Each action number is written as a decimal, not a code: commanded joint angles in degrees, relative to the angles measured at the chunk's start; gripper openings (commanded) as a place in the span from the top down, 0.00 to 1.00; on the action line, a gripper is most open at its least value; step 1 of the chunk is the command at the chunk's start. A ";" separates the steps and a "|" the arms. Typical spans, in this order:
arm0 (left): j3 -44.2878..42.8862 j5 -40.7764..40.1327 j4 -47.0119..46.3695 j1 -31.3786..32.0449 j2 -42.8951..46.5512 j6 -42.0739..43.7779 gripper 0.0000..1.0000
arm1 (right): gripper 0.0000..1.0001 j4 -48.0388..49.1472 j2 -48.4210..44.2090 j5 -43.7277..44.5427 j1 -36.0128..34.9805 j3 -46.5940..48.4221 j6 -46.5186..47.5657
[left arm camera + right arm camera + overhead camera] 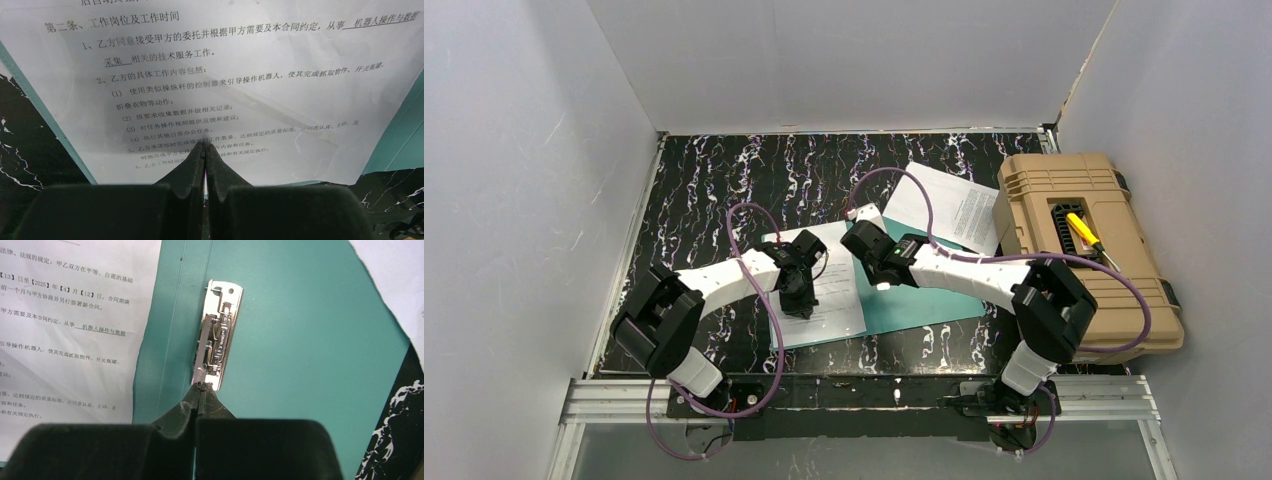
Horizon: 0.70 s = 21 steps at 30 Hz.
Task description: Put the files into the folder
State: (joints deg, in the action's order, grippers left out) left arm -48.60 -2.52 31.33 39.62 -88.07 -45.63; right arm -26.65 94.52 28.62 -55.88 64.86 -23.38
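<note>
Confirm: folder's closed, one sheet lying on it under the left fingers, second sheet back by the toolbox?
Not closed: the folder lies open, its inner clip bare in the right wrist view, just ahead of the shut right fingers. The rest holds: one sheet lies on it under the left fingers, the second sheet back by the toolbox.

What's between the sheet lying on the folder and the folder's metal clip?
Only a bare, creased strip of teal folder separates sheet from clip, seen in the right wrist view.

L gripper [205, 146] & R gripper [201, 386] both shut (tips angled inward, low).
</note>
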 commanded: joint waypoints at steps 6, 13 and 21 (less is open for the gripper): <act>3.47 -2.69 3.38 0.20 1.41 0.46 1.00 | 0.94 0.42 -8.10 -0.37 3.15 -0.78 -1.58; 4.51 -3.07 3.19 0.20 2.53 0.23 1.00 | 0.99 5.02 -10.07 -9.97 7.33 -7.30 -5.48; 5.78 -3.50 3.61 0.20 4.75 0.02 1.00 | 0.99 13.82 -9.34 -24.45 11.51 -14.02 -11.83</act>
State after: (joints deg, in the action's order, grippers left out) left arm -45.17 -2.83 30.85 39.62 -84.44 -45.67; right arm -19.81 85.54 12.69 -45.58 52.18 -30.83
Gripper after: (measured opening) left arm 0.009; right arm 0.029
